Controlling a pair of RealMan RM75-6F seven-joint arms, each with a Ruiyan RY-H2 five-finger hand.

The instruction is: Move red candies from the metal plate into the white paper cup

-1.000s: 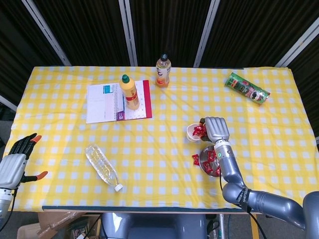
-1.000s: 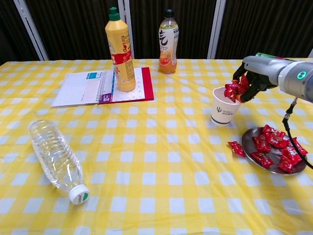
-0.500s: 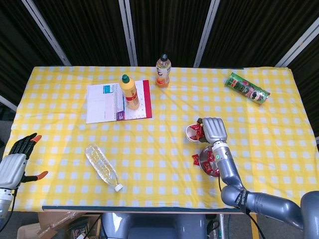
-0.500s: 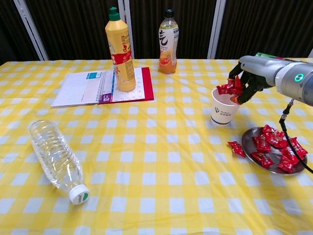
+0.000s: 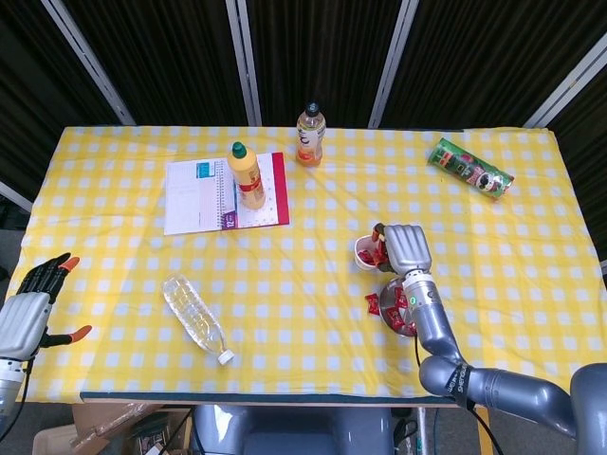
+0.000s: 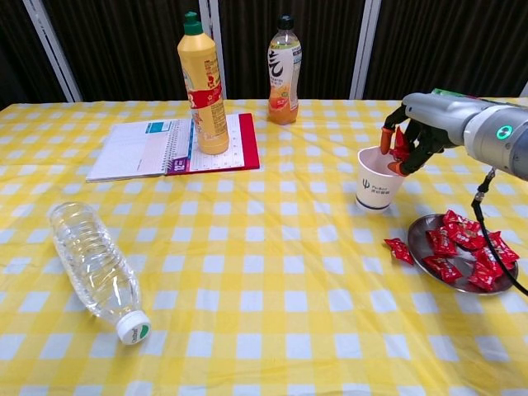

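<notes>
A yellow checked tablecloth covers the table in front of dark curtains. The right hand hovers over the white paper cup, and part of the clump of red candies it carried a second ago is gone from its fingers, so I judge it has dropped into the cup. The fingers now hang spread above the rim; red candy still shows among them. More red candies remain on the metal plate, one loose candy lies beside it, so further trips are needed. The left hand rests open and empty at the table's edge.
</notes>
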